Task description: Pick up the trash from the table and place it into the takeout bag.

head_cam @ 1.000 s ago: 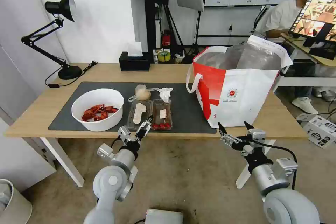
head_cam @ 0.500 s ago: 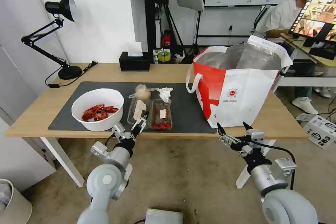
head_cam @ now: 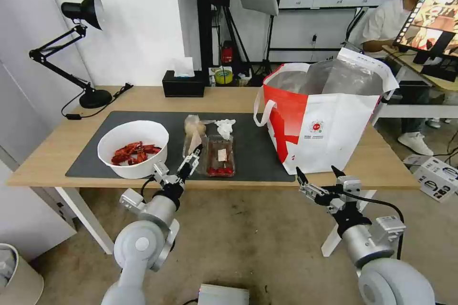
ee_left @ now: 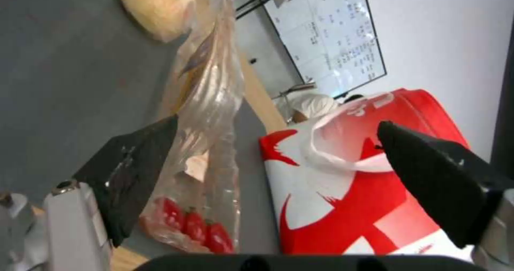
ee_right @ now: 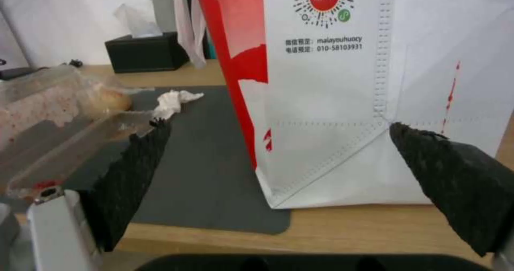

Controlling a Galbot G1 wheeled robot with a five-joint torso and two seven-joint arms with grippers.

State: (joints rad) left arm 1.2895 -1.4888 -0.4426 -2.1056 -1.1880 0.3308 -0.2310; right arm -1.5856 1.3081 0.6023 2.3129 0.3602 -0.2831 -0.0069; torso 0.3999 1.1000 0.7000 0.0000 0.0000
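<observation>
Nothing bagged yet; left gripper, jaws wide, has the clamshell tray between them; all 4 trash items sit on the table; right gripper gapes, idle, beside the takeout bag.

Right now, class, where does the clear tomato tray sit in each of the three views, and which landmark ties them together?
Head view: tray on the dark mat, between the white bowl and the bag, just beyond the open left tool.
Left wrist view: tray beside one finger, tomatoes at its near end.
Right wrist view: tray beyond one finger of the open right tool.
Shared landmark: the red-and-white bag.
</observation>
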